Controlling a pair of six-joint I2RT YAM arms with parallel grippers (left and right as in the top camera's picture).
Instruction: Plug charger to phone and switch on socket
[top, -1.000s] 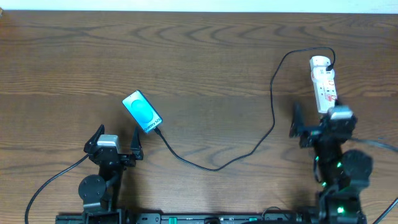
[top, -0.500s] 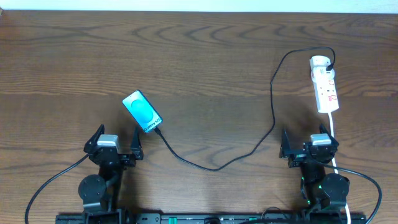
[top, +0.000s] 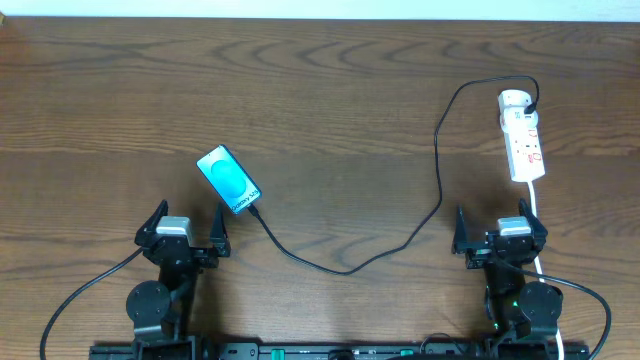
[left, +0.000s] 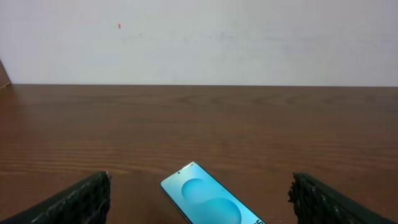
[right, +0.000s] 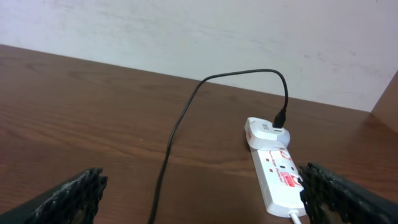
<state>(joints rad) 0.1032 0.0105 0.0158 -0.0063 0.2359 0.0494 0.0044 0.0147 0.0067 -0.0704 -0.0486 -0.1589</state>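
Note:
The phone (top: 229, 179) with its cyan screen lies left of centre on the table; it also shows in the left wrist view (left: 208, 202). The black charger cable (top: 436, 170) runs from the phone's lower end across the table to a plug on the far end of the white socket strip (top: 523, 135), which the right wrist view shows too (right: 278, 173). My left gripper (top: 186, 232) is open and empty, just near of the phone. My right gripper (top: 497, 234) is open and empty, near of the socket strip.
The strip's white cord (top: 537, 225) runs toward the front beside my right arm. A black robot cable (top: 85, 290) curves at the front left. A pale wall stands behind the table's far edge (left: 199, 85).
My right arm has drawn back from the socket strip toward the table's front and lowered. The left arm, phone and cable have not moved.

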